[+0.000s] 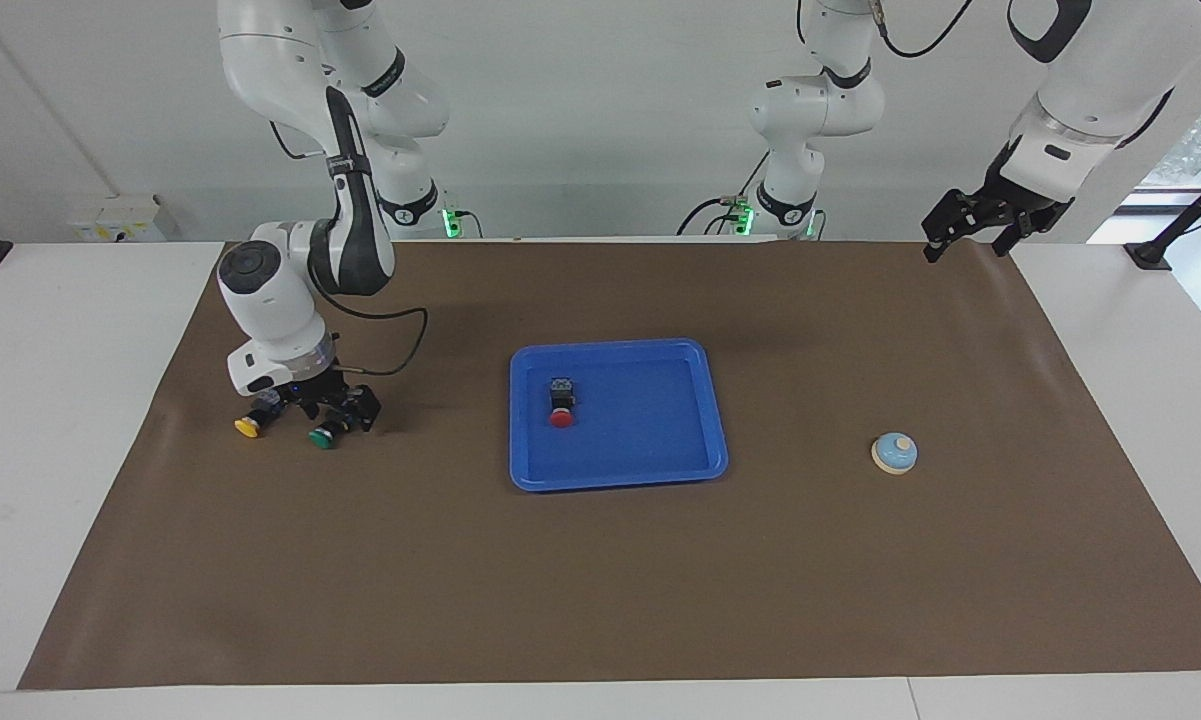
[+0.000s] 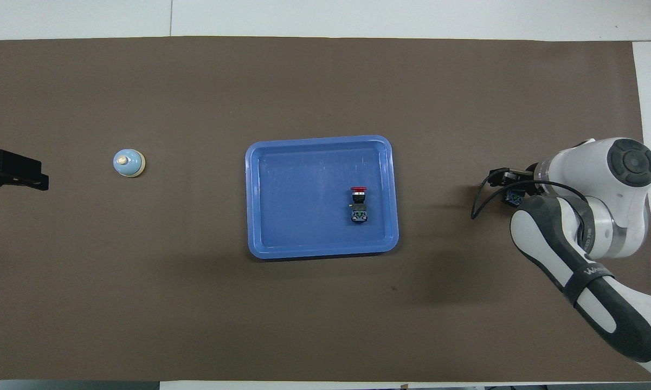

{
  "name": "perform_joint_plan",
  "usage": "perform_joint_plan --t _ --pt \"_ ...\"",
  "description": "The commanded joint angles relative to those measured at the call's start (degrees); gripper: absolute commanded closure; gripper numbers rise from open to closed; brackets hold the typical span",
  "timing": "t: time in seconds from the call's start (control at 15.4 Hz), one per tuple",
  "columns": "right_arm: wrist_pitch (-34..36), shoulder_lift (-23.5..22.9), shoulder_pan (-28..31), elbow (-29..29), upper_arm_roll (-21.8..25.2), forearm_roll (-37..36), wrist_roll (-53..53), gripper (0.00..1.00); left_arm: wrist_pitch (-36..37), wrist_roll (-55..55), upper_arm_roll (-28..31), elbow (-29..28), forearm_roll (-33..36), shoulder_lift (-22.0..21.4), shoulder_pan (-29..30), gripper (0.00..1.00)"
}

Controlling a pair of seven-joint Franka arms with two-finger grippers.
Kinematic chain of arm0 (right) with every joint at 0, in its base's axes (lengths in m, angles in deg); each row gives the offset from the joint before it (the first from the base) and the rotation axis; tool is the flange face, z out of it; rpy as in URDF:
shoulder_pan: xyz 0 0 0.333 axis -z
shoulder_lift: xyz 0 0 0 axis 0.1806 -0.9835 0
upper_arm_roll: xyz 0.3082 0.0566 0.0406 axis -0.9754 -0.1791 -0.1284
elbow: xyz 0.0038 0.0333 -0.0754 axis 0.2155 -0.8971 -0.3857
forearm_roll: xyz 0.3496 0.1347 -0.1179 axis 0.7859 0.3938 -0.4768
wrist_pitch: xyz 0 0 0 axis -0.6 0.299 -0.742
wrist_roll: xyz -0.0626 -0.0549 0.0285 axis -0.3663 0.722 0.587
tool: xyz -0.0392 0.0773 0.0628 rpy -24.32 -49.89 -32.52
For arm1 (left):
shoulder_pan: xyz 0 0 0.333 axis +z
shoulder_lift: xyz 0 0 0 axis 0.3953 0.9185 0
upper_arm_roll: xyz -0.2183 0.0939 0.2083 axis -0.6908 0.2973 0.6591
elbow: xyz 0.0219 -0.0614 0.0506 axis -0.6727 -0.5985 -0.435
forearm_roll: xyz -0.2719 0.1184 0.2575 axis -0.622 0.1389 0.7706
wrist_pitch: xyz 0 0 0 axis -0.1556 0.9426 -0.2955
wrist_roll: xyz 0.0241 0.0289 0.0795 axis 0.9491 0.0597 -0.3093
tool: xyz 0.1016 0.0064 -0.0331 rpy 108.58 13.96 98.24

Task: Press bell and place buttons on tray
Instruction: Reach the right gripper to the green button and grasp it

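A brown paper mat [image 1: 600, 560] covers most of the white table [image 1: 50, 400], and near its middle lies the flat rectangular bright-blue plastic tray [image 1: 705, 400] with a raised rim. The right arm [image 1: 270, 300] reaches down at its own end of the mat, its right gripper [image 1: 325, 405] lowered around the green-capped button [image 1: 324, 436], jaws spread to either side of the black body and not pinching it (in the overhead view the arm hides most of this). The left gripper [image 1: 970, 225] waits in the air over the mat's edge at the left arm's end, jaws spread and holding nothing. The small light-blue dome bell [image 1: 894, 452] with a cream base sits toward that end, well apart from the tray. The yellow-capped button [image 1: 250, 424] lies just beside the green one, and the red-capped button [image 1: 561, 405] lies in the tray.
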Motion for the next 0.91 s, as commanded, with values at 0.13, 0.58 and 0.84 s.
perform_joint_plan --t 0.13,0.58,0.84 --pt "-1.3 -0.3 1.0 -0.6 -0.8 -0.3 1.1 0.38 0.7 -0.8 0.7 -0.5 0.1 -0.6 -0.9 0.0" --pt "1.4 0.0 1.7 -0.4 -0.9 -0.3 0.7 1.0 0.7 -0.8 0.7 -0.5 0.1 -0.6 -0.9 0.0" --pt "10.0 0.3 0.3 5.6 -1.1 -0.2 1.0 1.0 0.7 -0.8 0.7 -0.5 0.1 -0.6 -0.9 0.0"
